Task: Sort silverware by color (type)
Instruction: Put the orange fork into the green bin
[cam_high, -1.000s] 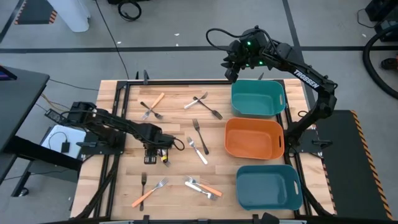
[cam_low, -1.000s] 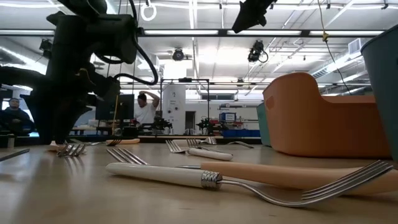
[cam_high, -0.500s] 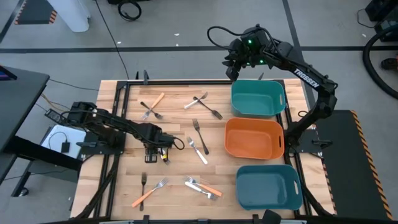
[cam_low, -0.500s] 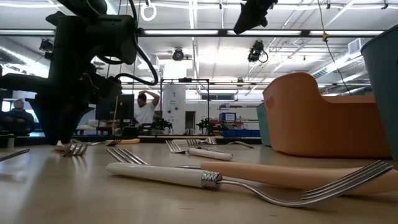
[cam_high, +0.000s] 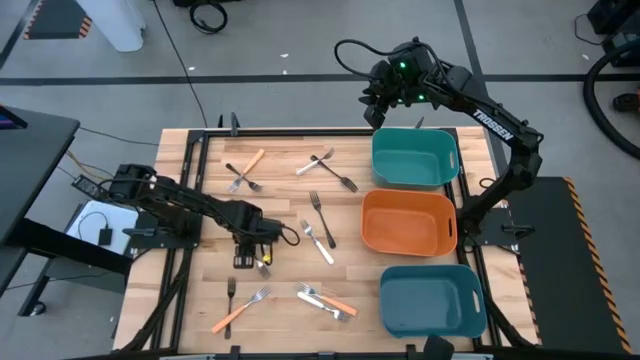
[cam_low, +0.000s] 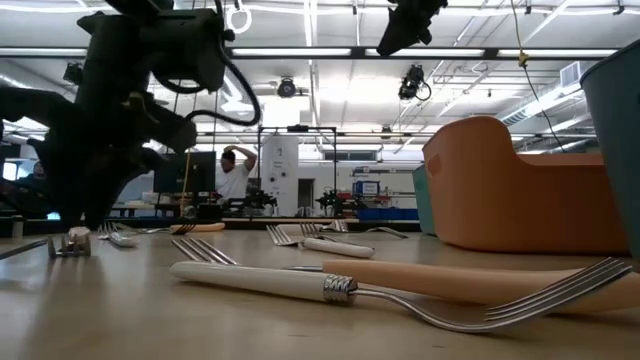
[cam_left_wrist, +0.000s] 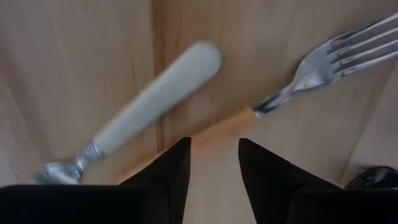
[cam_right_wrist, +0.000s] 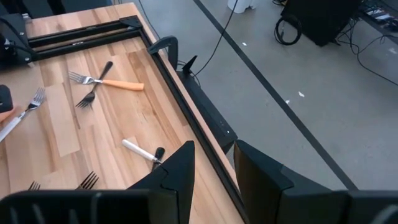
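Note:
Several small forks lie flat on the wooden table. My left gripper (cam_high: 247, 257) points down at the table's left middle, open. In the left wrist view (cam_left_wrist: 214, 146) its fingers stand on either side of an orange fork handle (cam_left_wrist: 217, 129), with the fork's tines (cam_left_wrist: 336, 56) beyond. A white-handled fork (cam_left_wrist: 155, 99) lies beside it. More forks lie at the far left (cam_high: 244, 166), far middle (cam_high: 322, 160), centre (cam_high: 318, 243) and near edge (cam_high: 325, 300). My right gripper (cam_high: 378, 104) hangs open (cam_right_wrist: 214, 158) high over the table's far edge.
Three bins stand along the table's right side: a teal one (cam_high: 415, 180) far, an orange one (cam_high: 408, 245) in the middle, a teal one (cam_high: 430, 325) near. Black rails (cam_high: 205, 150) frame the table. In the low view a white-handled fork (cam_low: 260, 282) lies close.
My left gripper has shifted a little toward the table's near edge over the two forks below it. In the low view those forks have slid apart along the table. My right arm has kept still.

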